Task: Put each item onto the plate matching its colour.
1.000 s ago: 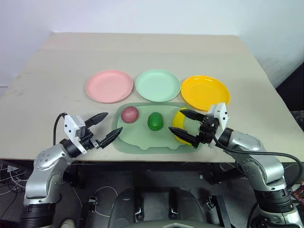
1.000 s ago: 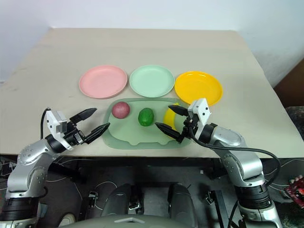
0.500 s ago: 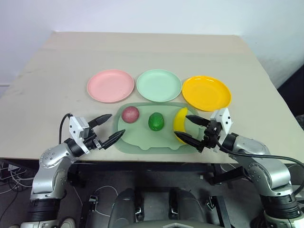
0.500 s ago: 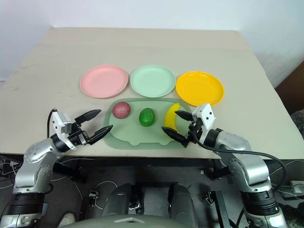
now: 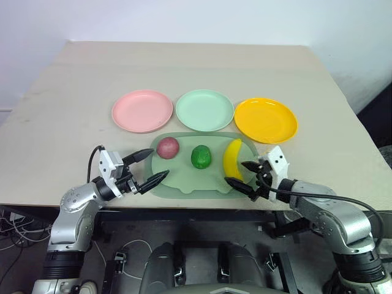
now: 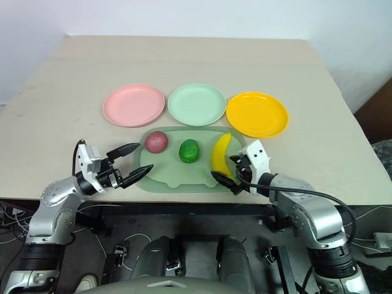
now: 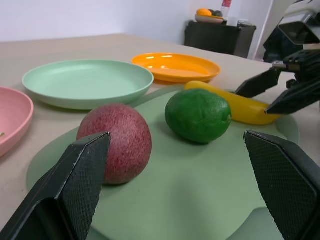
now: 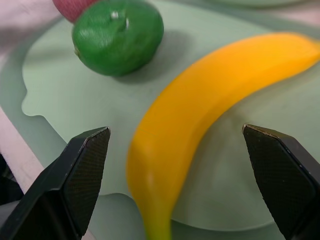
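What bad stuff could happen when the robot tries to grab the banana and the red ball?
1. The banana is curved and smooth. The open right gripper sits near its end, so a pinch there might make it spin or slip out.
2. The red ball is round. If the open left gripper bumps it, it may roll across the tray into the green fruit.
3. The plates sit close together, so a drop could land on the wrong colour.

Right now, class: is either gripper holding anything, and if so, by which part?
Nothing is held. The right gripper stands open around the banana's near end; the left gripper is open, empty.
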Robot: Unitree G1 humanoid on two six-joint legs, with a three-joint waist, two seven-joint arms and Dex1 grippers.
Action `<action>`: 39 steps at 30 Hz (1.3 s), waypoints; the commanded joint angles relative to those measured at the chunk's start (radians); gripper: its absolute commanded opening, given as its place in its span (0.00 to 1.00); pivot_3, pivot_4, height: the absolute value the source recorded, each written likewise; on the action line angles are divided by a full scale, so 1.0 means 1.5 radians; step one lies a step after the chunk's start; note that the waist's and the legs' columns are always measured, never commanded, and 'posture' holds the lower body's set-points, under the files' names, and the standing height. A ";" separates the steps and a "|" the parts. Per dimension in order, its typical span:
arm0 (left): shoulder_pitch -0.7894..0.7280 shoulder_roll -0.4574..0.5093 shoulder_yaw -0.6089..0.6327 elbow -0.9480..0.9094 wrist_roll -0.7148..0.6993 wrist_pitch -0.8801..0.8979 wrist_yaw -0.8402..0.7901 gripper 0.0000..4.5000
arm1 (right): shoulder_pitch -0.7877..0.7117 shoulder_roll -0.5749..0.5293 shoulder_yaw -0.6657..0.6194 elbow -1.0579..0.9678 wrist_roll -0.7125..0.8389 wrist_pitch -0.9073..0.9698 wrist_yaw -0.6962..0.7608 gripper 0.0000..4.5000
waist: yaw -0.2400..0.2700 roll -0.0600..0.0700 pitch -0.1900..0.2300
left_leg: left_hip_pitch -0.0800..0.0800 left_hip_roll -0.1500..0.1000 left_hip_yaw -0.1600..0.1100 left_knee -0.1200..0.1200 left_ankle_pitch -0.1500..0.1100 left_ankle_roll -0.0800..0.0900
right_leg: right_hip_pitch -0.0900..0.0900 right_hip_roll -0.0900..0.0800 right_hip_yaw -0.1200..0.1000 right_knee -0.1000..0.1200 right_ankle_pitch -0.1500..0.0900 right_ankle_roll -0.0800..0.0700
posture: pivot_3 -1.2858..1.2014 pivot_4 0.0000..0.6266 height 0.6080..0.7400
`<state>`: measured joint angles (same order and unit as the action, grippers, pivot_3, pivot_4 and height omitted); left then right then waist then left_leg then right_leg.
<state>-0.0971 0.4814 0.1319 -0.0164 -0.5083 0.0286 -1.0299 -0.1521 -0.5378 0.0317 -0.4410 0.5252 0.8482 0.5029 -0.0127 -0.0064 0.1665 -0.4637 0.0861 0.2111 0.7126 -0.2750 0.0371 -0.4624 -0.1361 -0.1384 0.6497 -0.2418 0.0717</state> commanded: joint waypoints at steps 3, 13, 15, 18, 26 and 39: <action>-0.016 0.006 0.004 0.003 0.000 -0.021 -0.019 1.00 | -0.034 0.020 0.027 -0.040 -0.008 0.059 -0.048 1.00 | 0.000 0.000 0.000 | 0.000 0.000 0.000 0.000 0.000 0.000 | 0.000 0.000 0.000 0.000 0.000 0.000 | 0.52 0.24 0.66; -0.031 0.019 -0.004 -0.028 -0.008 0.015 -0.028 1.00 | -0.052 0.017 0.013 -0.046 -0.005 0.073 -0.052 0.57 | -0.001 0.000 0.000 | 0.000 0.000 0.000 0.000 0.000 0.000 | 0.000 0.000 0.000 0.000 0.000 0.000 | 0.52 0.24 0.66; -0.036 0.023 -0.003 -0.037 -0.012 0.027 -0.027 1.00 | -0.051 0.013 0.007 -0.052 -0.001 0.075 -0.050 0.41 | -0.001 0.000 0.000 | 0.000 0.000 0.000 0.000 0.000 0.000 | 0.000 0.000 0.000 0.000 0.000 0.000 | 0.52 0.24 0.66; -0.040 0.028 0.000 -0.047 -0.019 0.044 -0.029 1.00 | -0.052 0.002 -0.011 -0.066 0.012 0.082 -0.043 0.36 | -0.001 0.000 0.000 | 0.000 0.000 0.000 0.000 0.000 0.000 | 0.000 0.000 0.000 0.000 0.000 0.000 | 0.52 0.24 0.66; -0.040 0.032 0.004 -0.054 -0.020 0.056 -0.024 1.00 | -0.093 -0.037 -0.098 -0.086 0.087 0.129 -0.011 0.36 | -0.001 0.000 0.000 | 0.000 0.000 0.000 0.000 0.000 0.000 | 0.000 0.000 0.000 0.000 0.000 0.000 | 0.52 0.24 0.66; 0.003 0.039 0.022 -0.115 -0.031 0.089 0.018 1.00 | -0.336 -0.038 -0.056 0.258 -0.016 0.007 0.034 0.36 | -0.004 0.001 0.000 | -0.001 0.000 0.001 0.000 0.000 0.000 | 0.001 0.000 0.001 0.001 0.000 0.000 | 0.52 0.24 0.66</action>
<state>-0.0951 0.5312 0.1422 -0.1416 -0.5358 0.1586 -1.0141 -0.6185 -0.5887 -0.0604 -0.1028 0.5376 0.9153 0.5357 -0.0193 -0.0054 0.1670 -0.4645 0.0861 0.2134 0.7130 -0.2744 0.0371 -0.4611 -0.1354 -0.1372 0.6514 -0.2412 0.0718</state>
